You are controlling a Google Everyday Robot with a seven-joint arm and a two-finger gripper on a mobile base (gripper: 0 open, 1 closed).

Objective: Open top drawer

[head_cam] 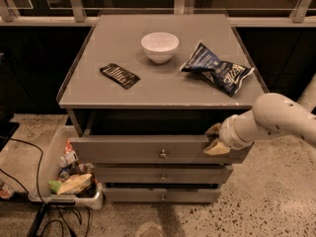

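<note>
The top drawer (128, 149) is the widest of three grey drawers under the grey cabinet top (98, 90). It stands pulled out a little, with a dark gap above its front. A small round metal knob (162, 154) sits at its centre. My gripper (214, 138), on a white arm coming in from the right, is at the right end of the drawer front's top edge. One tan finger (213, 129) is behind the front panel and the other is in front of it, partly open around the panel.
On the cabinet top are a white bowl (160, 46), a dark chip bag (217, 72) and a black flat packet (120, 75). Two narrower drawers (128, 174) lie below. A white bin of trash (69, 179) and cables (34, 181) are on the floor at the left.
</note>
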